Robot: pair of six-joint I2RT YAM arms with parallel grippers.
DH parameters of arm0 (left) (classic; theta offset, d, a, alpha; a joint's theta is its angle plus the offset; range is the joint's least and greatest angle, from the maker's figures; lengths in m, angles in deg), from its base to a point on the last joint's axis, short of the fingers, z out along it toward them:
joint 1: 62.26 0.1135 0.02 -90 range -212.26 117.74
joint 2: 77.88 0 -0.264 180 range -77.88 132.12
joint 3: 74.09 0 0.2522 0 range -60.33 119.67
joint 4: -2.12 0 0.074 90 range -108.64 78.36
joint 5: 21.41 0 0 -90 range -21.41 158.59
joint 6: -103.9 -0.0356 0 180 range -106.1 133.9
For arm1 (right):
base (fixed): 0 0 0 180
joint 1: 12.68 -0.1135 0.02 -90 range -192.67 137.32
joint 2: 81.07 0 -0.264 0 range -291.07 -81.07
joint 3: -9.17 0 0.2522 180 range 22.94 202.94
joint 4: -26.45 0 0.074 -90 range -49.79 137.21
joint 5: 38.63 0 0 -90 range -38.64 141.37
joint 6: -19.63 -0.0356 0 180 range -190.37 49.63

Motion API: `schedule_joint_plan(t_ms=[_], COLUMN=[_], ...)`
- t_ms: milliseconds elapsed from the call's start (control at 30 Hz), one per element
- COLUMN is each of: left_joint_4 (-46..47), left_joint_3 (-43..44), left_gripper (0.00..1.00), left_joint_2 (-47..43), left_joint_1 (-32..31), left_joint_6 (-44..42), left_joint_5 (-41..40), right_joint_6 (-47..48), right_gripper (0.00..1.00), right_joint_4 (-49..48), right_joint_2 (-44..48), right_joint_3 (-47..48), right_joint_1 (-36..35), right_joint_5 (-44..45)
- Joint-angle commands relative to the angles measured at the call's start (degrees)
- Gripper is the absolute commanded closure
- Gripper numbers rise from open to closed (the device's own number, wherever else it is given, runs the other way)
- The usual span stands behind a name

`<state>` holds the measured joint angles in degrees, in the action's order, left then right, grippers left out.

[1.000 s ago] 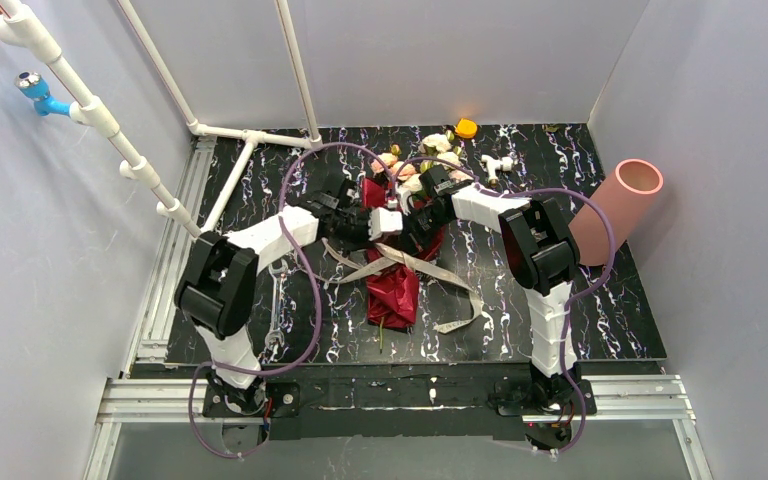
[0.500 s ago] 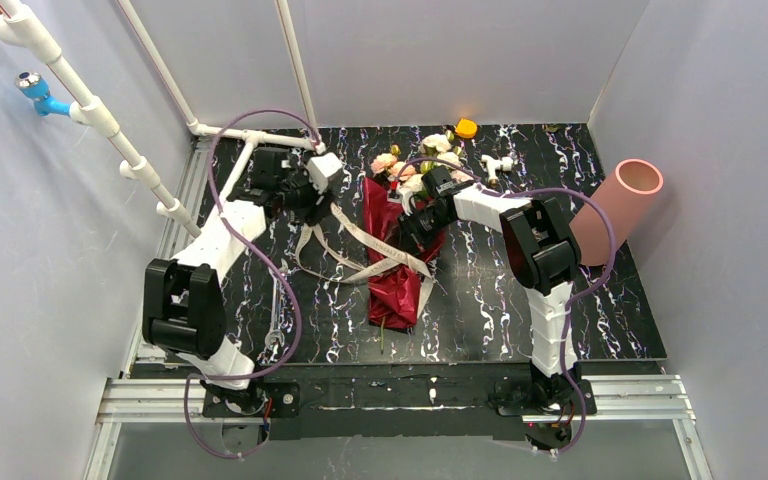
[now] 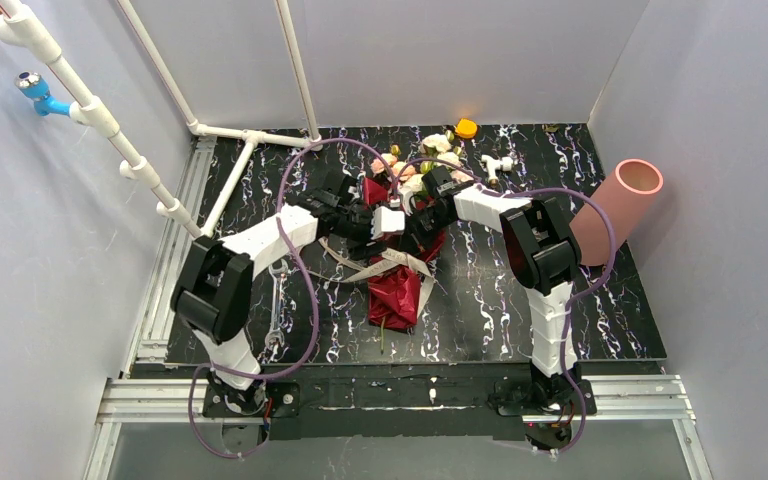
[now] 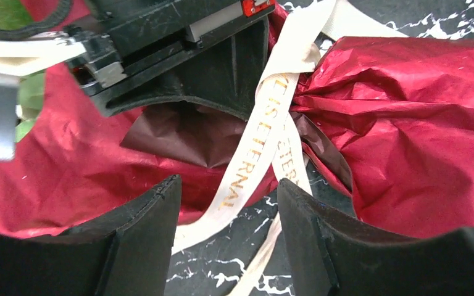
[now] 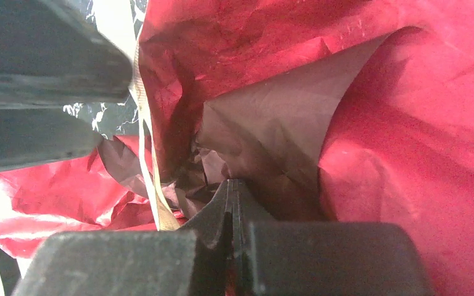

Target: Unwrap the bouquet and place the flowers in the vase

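Observation:
The bouquet (image 3: 395,292) lies mid-table in crinkled dark red paper (image 4: 407,123), its flowers (image 3: 430,150) pointing to the far side. A loosened beige ribbon (image 3: 400,260) crosses it. My left gripper (image 3: 390,222) is at the bouquet's left side, open. In the left wrist view the printed ribbon (image 4: 253,142) runs between its fingertips (image 4: 160,197), and nothing is pinched. My right gripper (image 3: 413,218) is on the bouquet's upper part, shut, its tips (image 5: 231,188) closed on a dark fold of the paper (image 5: 271,123). The salmon-pink vase (image 3: 615,205) leans at the right wall.
White pipes (image 3: 250,135) run along the left and back. A small orange object (image 3: 466,128) lies behind the flowers and a white fitting (image 3: 498,162) to the right of them. A wrench (image 3: 278,300) lies left of the bouquet. Purple cables loop over both arms.
My left gripper was shut at the bouquet, swung to the far left with the ribbon and opened. It is back at the bouquet, open. The ribbon lies looser. The right gripper stayed put.

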<state>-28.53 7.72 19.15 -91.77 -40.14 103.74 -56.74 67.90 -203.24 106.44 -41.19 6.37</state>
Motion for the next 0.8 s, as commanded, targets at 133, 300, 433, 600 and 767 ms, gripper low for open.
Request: schedule_joint_plan(t_ms=[133,300,433,600,767], left_joint_4=[-6.1,-5.6,-1.4,-12.8,-17.0], left_joint_3=[4.2,2.5,-1.5,-2.7,-7.4], left_gripper=[0.62,0.95,1.00,1.00,1.00], left_joint_2=[5.5,0.5,-12.1,-25.7,-33.2], left_joint_1=[-0.7,3.1,17.3,36.3,42.3], left_joint_6=[-5.2,1.4,16.9,24.4,23.3], left_joint_5=[-0.6,-2.2,-5.3,-2.7,-10.9], right_joint_6=[1.6,2.1,3.0,3.5,3.2], right_gripper=[0.99,0.99,0.99,0.99,0.97], right_joint_4=[4.0,4.1,4.7,4.7,4.7], right_joint_2=[-2.5,-2.5,-2.5,-1.1,0.7], right_joint_3=[-2.0,-2.0,-2.1,-2.3,-1.7], right_joint_1=[0.4,0.4,0.4,0.4,0.3], right_joint_5=[8.2,8.6,8.9,8.2,7.1])
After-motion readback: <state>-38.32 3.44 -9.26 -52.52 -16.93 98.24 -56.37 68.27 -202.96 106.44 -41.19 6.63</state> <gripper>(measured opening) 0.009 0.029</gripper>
